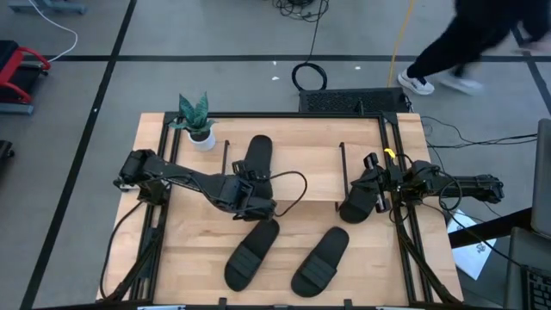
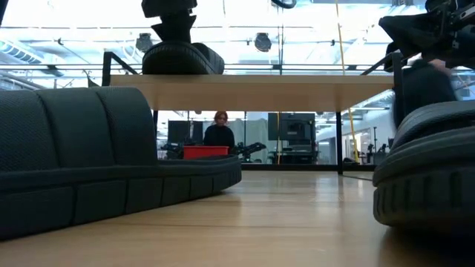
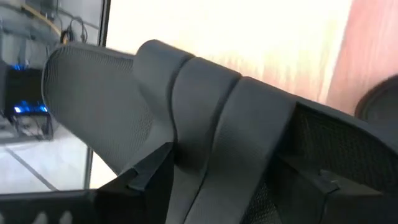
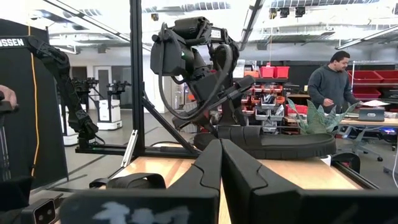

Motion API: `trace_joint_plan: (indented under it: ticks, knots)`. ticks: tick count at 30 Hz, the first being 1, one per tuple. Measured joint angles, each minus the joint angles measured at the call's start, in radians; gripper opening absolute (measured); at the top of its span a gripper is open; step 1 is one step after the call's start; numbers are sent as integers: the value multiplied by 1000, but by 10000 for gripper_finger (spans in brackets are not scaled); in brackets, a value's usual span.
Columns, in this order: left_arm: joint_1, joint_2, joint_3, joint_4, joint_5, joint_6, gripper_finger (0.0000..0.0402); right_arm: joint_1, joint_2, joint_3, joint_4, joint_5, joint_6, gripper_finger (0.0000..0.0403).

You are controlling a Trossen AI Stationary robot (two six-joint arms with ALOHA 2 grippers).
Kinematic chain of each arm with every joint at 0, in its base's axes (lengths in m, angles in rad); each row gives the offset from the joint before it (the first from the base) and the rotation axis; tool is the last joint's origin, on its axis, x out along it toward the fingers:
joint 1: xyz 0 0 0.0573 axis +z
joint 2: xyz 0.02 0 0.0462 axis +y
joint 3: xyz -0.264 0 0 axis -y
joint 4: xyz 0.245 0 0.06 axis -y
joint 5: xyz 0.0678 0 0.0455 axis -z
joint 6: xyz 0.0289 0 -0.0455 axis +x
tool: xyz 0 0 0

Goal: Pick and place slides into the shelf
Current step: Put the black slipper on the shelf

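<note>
**Two slides at the shelf, two lying on the table**

The left hand (image 1: 248, 196) is opening around a matte black slide sandal (image 1: 256, 162) lying on the light wood plank top of the shelf (image 1: 306, 168), near its left end. The right hand (image 1: 372, 191) is closed and empty above a second black slide (image 1: 355, 205) at the shelf's right front edge. Two further black slides (image 1: 252, 252) (image 1: 320, 260) lie side by side on the wooden table (image 1: 189, 250) near its front edge. A small potted plant (image 1: 196, 120) stands at the shelf's rear left corner.
</note>
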Motion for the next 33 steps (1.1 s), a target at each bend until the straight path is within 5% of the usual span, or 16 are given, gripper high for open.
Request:
trace_joint_plan:
  ticks: [17, 33]
  knots:
    - [-2, 1, 22, 43, 15, 97, 212, 0, 0, 0, -1, 0, 0, 0]
    - [4, 2, 113, -15, 18, -61, 214, 0, 0, 0, -5, -1, 0, 0]
